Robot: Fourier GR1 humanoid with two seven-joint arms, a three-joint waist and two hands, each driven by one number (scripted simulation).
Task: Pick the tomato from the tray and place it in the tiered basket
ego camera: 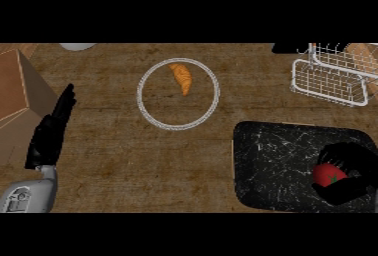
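Two hands are in view. At the left edge, beside a brown box [13, 85], the left hand [50, 131] rests with fingers straight and together, pointing far. Centre-far, a white-rimmed plate [151, 117] carries an orange croissant [181, 78]. At the near right lies a black speckled tray [277, 165]; on its right part the right hand [353, 172] has its fingers curled around the red tomato [328, 175]. Far right stands the white wire tiered basket [328, 80], well apart from the tomato.
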